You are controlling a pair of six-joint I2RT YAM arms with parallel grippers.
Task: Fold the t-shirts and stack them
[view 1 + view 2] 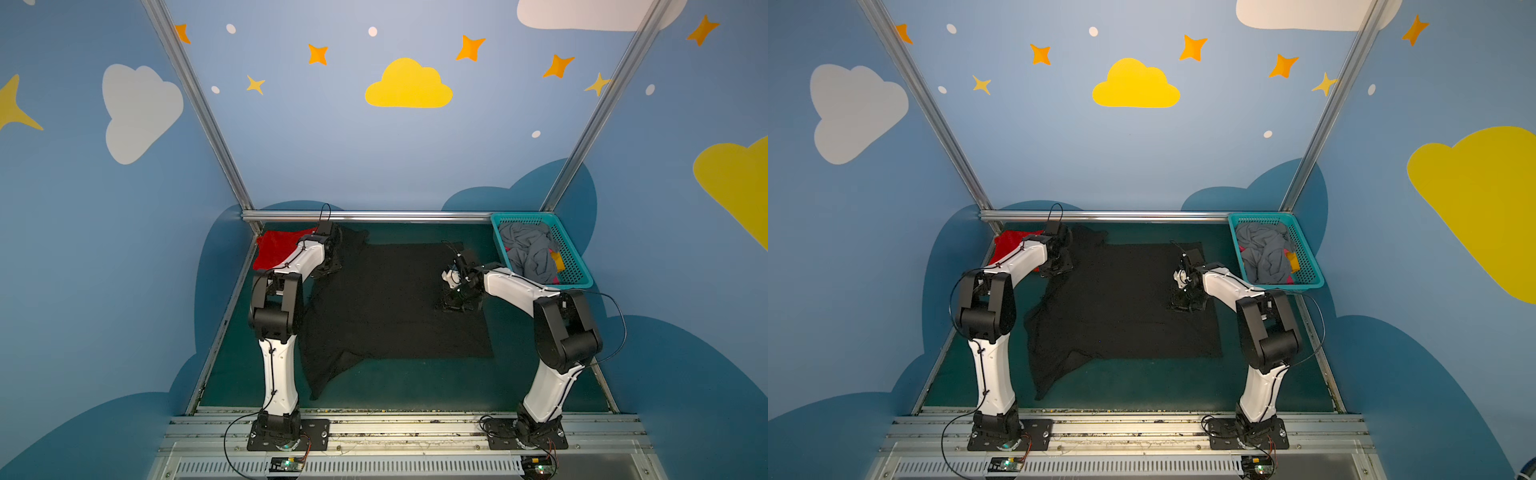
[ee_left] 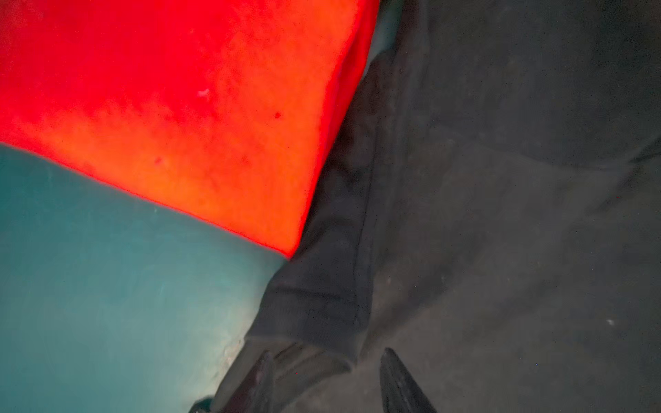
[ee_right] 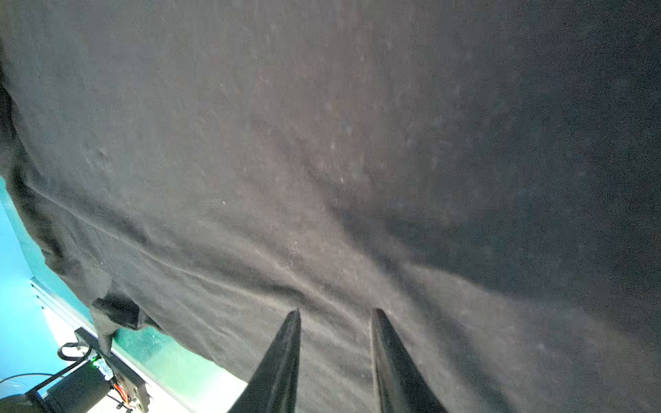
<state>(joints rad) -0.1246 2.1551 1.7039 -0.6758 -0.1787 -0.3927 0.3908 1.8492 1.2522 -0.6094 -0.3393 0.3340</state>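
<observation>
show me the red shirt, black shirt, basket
red shirt (image 1: 276, 249): in a top view, bare middle
black shirt (image 1: 386, 299): in a top view, flat centre
basket (image 1: 571, 257): in a top view, right wall

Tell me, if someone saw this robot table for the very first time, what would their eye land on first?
The big black t-shirt spread across the middle of the green table dominates the scene. Next comes the bright red t-shirt lying at the far left corner, right beside the black one's sleeve. At the far right corner sits a teal basket holding crumpled grey cloth.
</observation>
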